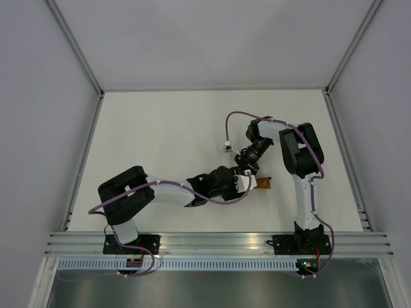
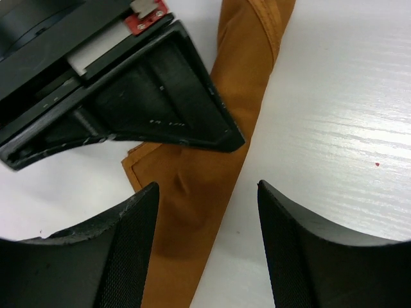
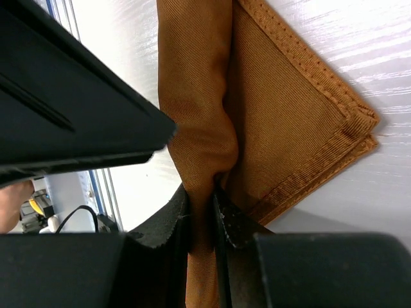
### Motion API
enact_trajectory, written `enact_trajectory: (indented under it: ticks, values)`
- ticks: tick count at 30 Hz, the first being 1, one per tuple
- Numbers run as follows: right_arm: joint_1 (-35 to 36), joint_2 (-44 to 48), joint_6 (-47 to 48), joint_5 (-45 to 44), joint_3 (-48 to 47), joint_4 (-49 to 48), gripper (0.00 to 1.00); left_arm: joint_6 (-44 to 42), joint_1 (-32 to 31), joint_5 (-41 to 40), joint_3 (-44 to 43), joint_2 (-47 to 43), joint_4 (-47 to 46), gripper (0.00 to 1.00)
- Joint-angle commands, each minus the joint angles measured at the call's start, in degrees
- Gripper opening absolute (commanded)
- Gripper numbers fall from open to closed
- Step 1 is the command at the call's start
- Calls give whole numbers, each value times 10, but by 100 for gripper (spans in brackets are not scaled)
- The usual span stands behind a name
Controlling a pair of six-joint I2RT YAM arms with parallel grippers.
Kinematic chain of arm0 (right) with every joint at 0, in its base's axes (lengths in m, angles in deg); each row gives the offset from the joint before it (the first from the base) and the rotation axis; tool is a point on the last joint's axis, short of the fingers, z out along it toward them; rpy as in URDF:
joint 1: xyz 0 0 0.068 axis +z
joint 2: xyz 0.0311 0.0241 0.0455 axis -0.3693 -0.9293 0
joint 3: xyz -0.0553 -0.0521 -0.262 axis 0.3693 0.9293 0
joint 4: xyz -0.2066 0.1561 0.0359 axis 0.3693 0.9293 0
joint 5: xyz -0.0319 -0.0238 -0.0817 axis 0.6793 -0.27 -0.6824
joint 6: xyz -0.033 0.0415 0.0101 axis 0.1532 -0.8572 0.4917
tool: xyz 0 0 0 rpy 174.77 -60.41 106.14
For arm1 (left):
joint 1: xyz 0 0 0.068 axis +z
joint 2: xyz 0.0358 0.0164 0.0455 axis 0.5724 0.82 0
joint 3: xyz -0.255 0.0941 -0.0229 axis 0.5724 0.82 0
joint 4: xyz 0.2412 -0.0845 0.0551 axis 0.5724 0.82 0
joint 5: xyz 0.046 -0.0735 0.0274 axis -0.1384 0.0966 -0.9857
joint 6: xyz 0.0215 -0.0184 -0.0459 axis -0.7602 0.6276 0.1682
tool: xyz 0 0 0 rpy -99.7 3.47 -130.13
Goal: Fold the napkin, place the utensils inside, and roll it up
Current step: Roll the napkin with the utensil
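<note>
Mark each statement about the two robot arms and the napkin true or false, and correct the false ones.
1. The napkin is orange-brown. True.
2. The right gripper pinches a fold of the napkin. True.
3. The left gripper is clamped shut. False: its fingers stand apart over the napkin.
4. The napkin lies spread flat as one full square. False: it is folded and bunched into a narrow bundle.
5. The table is black. False: it is white.
</note>
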Motion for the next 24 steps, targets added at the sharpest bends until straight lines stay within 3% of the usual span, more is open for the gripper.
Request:
enact_trajectory:
  ticks: [1, 10, 16, 19, 20, 24]
  values:
    - [-2, -45, 29, -93, 4, -81, 14, -68, -14, -33, -37, 23, -10, 68]
    - [-6, -50, 30, -93, -2, -76, 14, -95, -17, -56, -57, 75, 15, 66]
    - [-7, -53, 31, -91, -3, -77, 14, -83, -15, -34, -71, 96, 50, 59]
    - [-7, -51, 33, -90, -4, -75, 14, -72, -9, -7, -84, 106, 82, 46]
    - [-6, -49, 33, -91, -4, -75, 15, -69, -8, 2, -87, 108, 97, 37]
    - [-7, -45, 32, -86, -3, -75, 19, -56, 6, 54, -109, 118, 134, 16]
